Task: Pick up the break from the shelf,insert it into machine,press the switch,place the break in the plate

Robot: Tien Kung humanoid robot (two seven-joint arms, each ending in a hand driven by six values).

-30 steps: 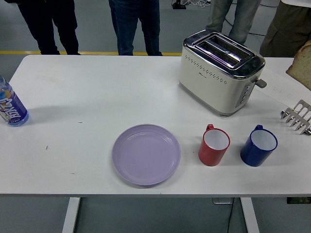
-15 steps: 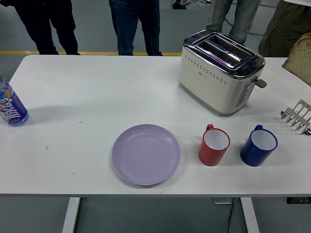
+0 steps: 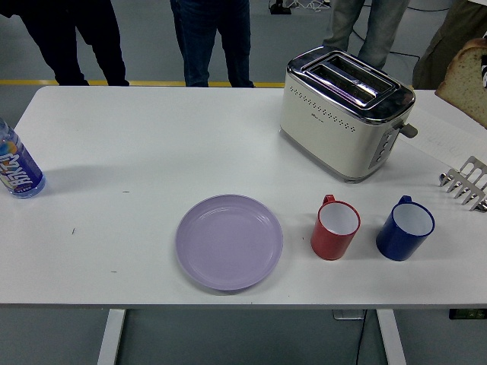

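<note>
A tan slice of bread with a darker crust (image 3: 466, 82) shows at the far right edge, up in the air above the table and right of the toaster; only part of it is in frame. What holds it is cut off by the edge, so neither hand's fingers can be told.

Left of it and apart from it, the cream and chrome two-slot toaster (image 3: 346, 114) stands on the far right part of the white table (image 3: 137, 152), its slots empty and its lever on the right end. Near the right edge, nearer than the bread, lies a grey metal toast rack (image 3: 466, 182). In front of the toaster stand a red mug (image 3: 335, 228) and a blue mug (image 3: 405, 228), side by side and apart. The round lilac plate (image 3: 229, 242) rests empty near the front edge, left of the red mug. A plastic bottle with a blue label (image 3: 17, 166) stands at the far left edge. People's legs (image 3: 213, 38) stand beyond the far side.
</note>
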